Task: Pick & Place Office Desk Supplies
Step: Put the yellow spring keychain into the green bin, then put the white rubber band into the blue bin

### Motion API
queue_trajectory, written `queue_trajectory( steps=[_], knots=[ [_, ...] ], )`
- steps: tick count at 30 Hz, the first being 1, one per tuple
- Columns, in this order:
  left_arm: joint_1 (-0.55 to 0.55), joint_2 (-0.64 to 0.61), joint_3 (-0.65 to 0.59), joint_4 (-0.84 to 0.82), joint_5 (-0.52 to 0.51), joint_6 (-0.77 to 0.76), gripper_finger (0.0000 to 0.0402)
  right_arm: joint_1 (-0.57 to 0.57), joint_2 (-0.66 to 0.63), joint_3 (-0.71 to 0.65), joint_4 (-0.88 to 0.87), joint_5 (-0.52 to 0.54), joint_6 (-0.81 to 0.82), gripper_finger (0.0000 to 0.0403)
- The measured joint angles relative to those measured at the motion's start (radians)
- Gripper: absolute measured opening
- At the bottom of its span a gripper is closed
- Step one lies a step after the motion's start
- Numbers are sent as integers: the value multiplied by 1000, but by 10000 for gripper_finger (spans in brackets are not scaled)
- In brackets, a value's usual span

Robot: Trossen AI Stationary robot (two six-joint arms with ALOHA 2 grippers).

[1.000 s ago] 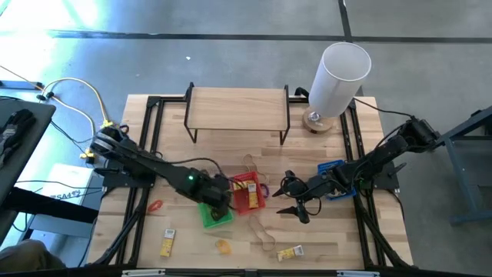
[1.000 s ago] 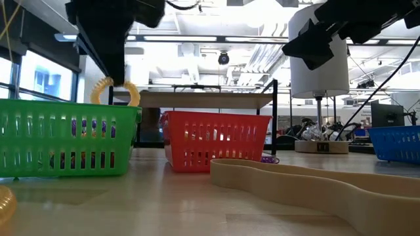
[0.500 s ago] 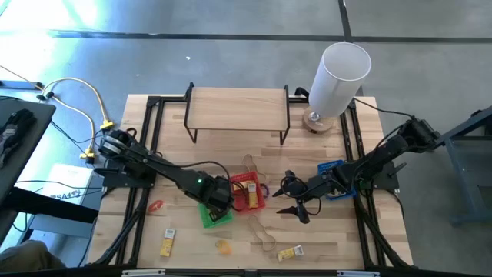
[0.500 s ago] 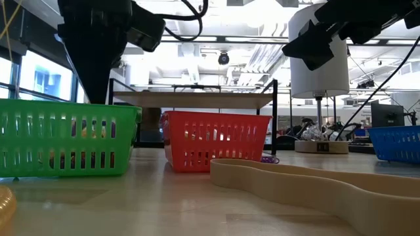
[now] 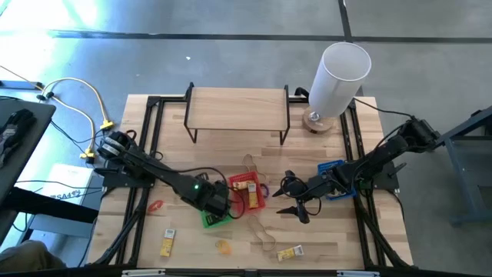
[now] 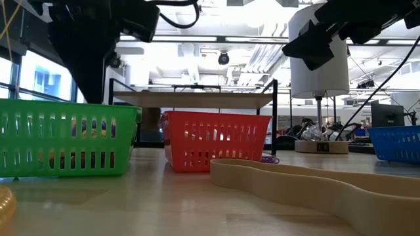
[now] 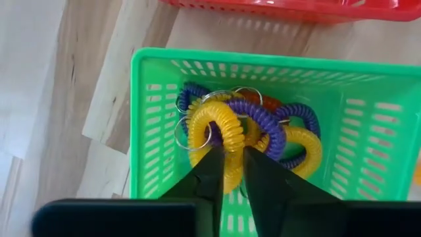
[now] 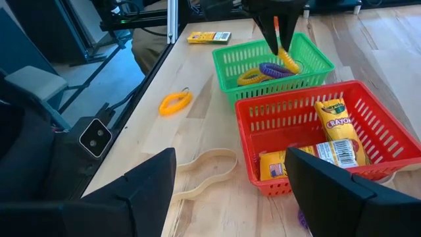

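A green basket (image 5: 215, 218) on the table's near left holds purple, yellow and orange coil rings (image 7: 276, 128). My left gripper (image 7: 229, 155) reaches down into it, letting go of a yellow coil ring (image 7: 220, 122). Beside it stands a red basket (image 5: 247, 192) with yellow crayon packets (image 8: 335, 122). To the right of the red basket my right gripper (image 5: 296, 206) hovers open and holds nothing. More supplies lie loose on the table: an orange ring (image 5: 155, 206), a yellow ring (image 5: 223, 246), two packets (image 5: 167, 242) and tan rubber bands (image 5: 261, 231). My left gripper is opening to release the yellow coil ring at the near stretch of its loop (image 7: 227, 141), between its two fingers. The fingers come from above and point steeply down. The ring sits inside the green basket, its far part lying on the purple and yellow rings.
A wooden shelf (image 5: 237, 108) stands at the back, a tall white cylinder (image 5: 338, 77) at the back right. A blue basket (image 5: 330, 169) sits behind my right arm. A wide tan band (image 6: 295, 183) lies on the near table.
My left gripper has gone down into the green basket with the yellow coil ring. The ring hung above the basket's rim a second ago and now sits among the other rings inside.
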Motion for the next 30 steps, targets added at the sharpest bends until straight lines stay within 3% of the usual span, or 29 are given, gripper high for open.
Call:
queue_trajectory(
  steps=[9,22,27,30],
  knots=[
    [4,0,0,6,0,1,124,0,0,0,0,0,0,275],
    [86,-68,1,-4,47,25,130,0,0,0,1,8,0,275],
    [91,-106,2,-6,20,84,130,0,0,0,-8,67,-4,275],
    [88,-114,2,-5,15,118,130,0,0,0,-57,187,-4,275]
  ],
)
